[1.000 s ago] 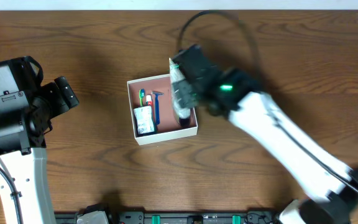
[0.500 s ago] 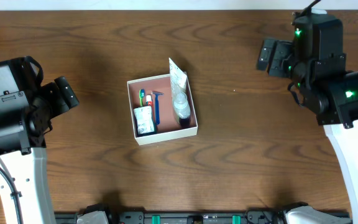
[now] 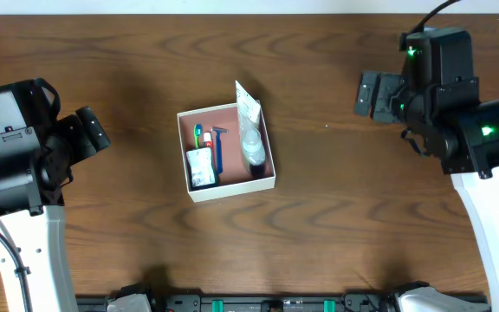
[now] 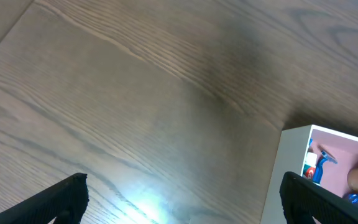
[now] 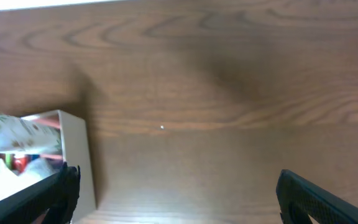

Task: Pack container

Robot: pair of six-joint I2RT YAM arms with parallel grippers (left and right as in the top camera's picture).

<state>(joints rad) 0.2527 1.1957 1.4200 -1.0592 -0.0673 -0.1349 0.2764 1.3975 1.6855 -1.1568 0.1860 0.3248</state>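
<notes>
The container (image 3: 230,187) sits mid-surface, a shallow square box with white walls and a pink-brown floor, turned slightly out of line with the surface (image 3: 336,225) edges. Inside it, a small green-white packet (image 3: 201,166) lies at the near left and a blue razor (image 3: 218,143) runs near to far beside it. A clear bottle (image 3: 252,147) lies along the right wall, and a patterned sachet (image 3: 248,106) leans up at the far right corner. Their long axes all run roughly near to far.

My left arm (image 3: 24,165) stands well to the left of the box and my right arm (image 3: 466,130) well to its right and a little farther back. Both sets of jaws point inward at it. I judge the two about equally distant, so neither arm has a clear advantage.

Both my left jaws and my right jaws are released and spread wide, with nothing between them. From the left wrist I see the box wall (image 4: 294,162) at lower right; from the right wrist it (image 5: 82,155) shows at lower left. I see nothing loose on the surface, so the packing looks finished to me.
</notes>
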